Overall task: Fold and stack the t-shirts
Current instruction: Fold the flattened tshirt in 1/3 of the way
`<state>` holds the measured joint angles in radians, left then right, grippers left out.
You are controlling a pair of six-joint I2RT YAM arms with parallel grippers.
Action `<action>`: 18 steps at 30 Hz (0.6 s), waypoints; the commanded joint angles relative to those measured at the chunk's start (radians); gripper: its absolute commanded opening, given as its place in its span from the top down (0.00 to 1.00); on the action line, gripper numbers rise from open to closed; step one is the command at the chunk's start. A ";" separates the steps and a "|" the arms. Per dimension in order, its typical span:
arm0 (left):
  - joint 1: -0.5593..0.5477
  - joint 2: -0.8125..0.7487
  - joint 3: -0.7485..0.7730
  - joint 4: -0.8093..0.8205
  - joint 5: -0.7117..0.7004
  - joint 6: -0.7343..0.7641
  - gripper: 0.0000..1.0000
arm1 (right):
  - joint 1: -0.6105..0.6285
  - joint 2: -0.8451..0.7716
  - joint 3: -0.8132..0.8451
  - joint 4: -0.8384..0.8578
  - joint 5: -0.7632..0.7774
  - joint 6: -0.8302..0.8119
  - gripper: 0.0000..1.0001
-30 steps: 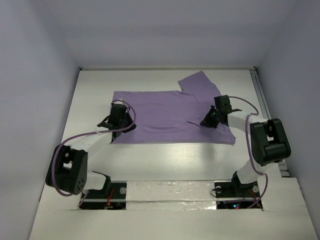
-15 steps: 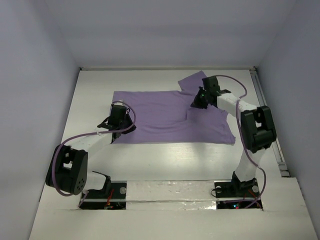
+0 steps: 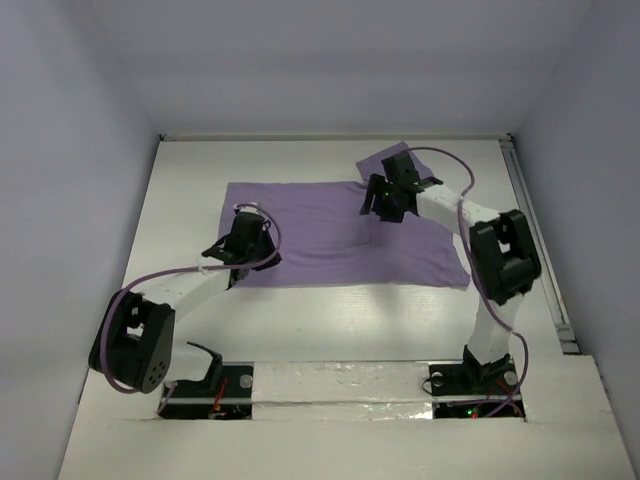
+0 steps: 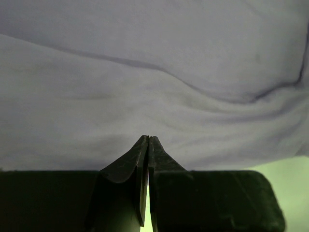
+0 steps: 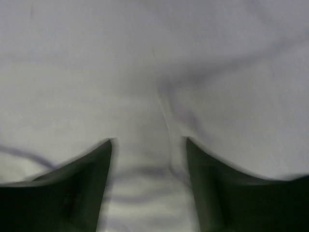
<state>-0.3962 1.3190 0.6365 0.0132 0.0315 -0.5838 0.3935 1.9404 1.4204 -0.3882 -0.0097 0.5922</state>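
The lavender-purple t-shirt [image 3: 330,235] lies spread on the white table [image 3: 330,320], with one sleeve [image 3: 395,158] pointing to the far right. My left gripper [image 3: 250,243] is at the shirt's near left corner. In the left wrist view its jaws [image 4: 147,138] are shut with their tips at the fabric [image 4: 145,72], which fills the view close up. My right gripper [image 3: 385,195] is over the shirt's far right part, beside the sleeve. In the right wrist view it [image 5: 148,141] is open, with rumpled fabric [image 5: 145,58] between and beyond the fingers.
Pale walls close in the table on the left, back and right. A metal rail [image 3: 530,215] runs along the right edge. The arm bases and a taped strip [image 3: 340,385] sit at the near edge.
My right gripper has swept from the shirt's near right part up and left to beside the sleeve. My left gripper has shifted slightly right, but the shirt's left end has stayed where it was.
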 commanded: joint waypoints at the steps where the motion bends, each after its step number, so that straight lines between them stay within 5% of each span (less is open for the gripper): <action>1: -0.078 -0.011 0.057 -0.010 -0.022 -0.007 1.00 | 0.007 -0.222 -0.133 0.047 0.051 -0.005 0.46; 4: -0.131 0.019 0.063 0.011 -0.021 -0.027 1.00 | 0.007 -0.369 -0.348 0.106 -0.016 0.030 0.98; 13: -0.086 0.151 0.040 -0.041 -0.036 -0.059 1.00 | 0.016 -0.460 -0.710 0.132 -0.013 0.061 1.00; 18: 0.008 0.210 -0.011 -0.079 0.160 -0.093 1.00 | 0.016 -0.446 -0.770 0.106 -0.016 0.113 1.00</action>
<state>-0.4358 1.4956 0.6727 0.0040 0.1146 -0.6594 0.3992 1.4757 0.7067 -0.2543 -0.0265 0.6708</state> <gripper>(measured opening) 0.003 0.011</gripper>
